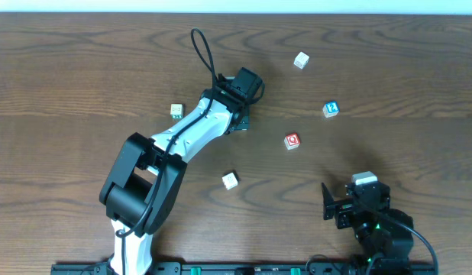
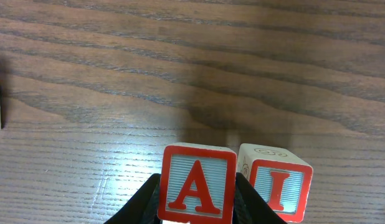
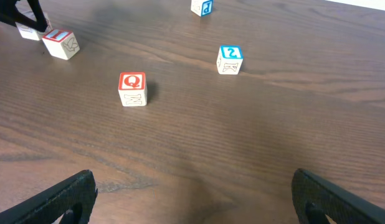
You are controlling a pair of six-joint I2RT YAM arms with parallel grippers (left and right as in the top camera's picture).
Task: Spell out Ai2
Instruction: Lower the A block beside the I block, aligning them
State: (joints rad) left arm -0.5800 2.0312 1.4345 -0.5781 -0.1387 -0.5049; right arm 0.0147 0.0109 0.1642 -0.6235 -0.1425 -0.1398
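- Held in left claw (image 2: 197, 202): A (image 2: 197, 183), mid-desk (image 2: 118, 74), with I (image 2: 276, 180) just beside it; touching or not, cannot tell.
- Hangs wide and holds nothing: right claw (image 3: 192, 193), low at the right of the overhead view.
- Risk on release: inner finger (image 2: 248, 202) sits between A and I, likely to shove or twist I when spreading.
- Well apart from the pair: 2 (image 1: 331, 108), near Q (image 1: 292, 140); risk of picking Q by mistake.
- Cubes, so no long axis; A and I upright toward the wrist camera, I turned slightly; 2 face up.
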